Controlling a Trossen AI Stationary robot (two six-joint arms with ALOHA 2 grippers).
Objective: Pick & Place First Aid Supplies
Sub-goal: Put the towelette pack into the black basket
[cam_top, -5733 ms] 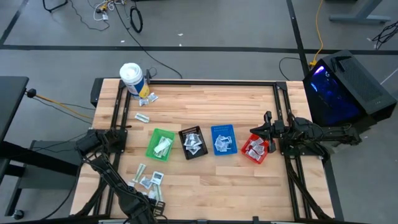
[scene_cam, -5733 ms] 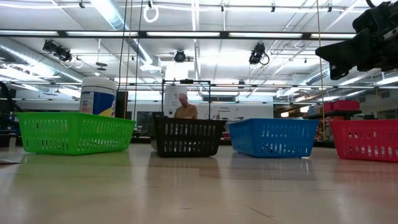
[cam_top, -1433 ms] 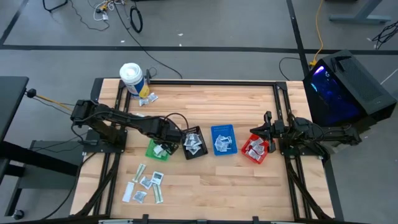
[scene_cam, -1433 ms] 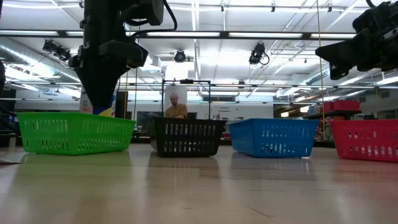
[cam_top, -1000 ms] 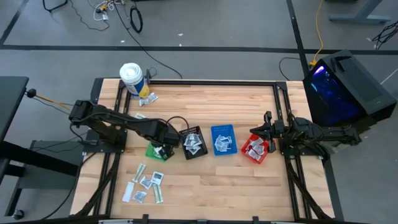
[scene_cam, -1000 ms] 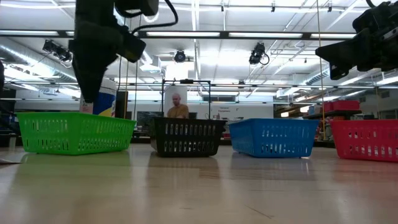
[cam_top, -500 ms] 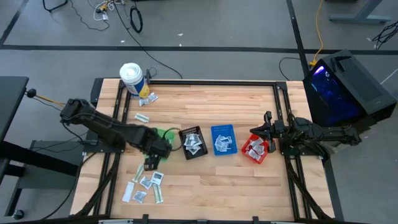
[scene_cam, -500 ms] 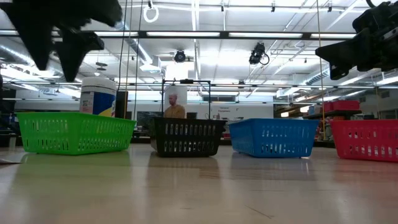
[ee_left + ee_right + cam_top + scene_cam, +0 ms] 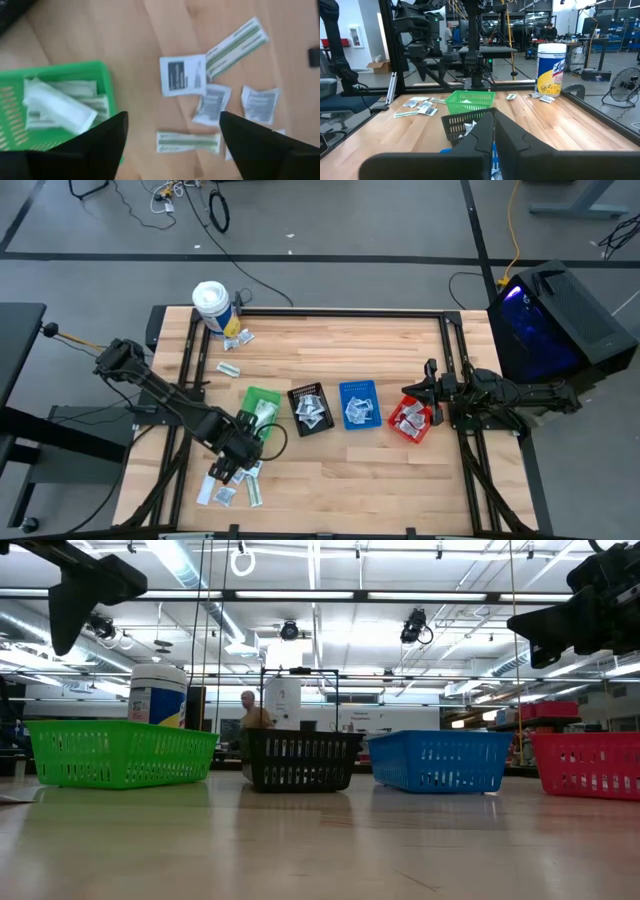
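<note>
With my left jaws [image 9: 172, 130] open and empty over the loose first aid supplies [image 9: 232, 477] at the bench's front-left corner, I should centre on one sachet [image 9: 183, 74] before descending, right jaws [image 9: 494, 125] closed.

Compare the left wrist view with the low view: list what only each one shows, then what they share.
Only the left wrist view shows the loose sachets and strip packets on the bare wood, plus the packets lying inside the green bin, seen between the left gripper's open fingers.

Only the low view shows the blue bin, red bin, the white tub and a person in the room behind.

Both show the green bin, the black bin and the wooden table.
</note>
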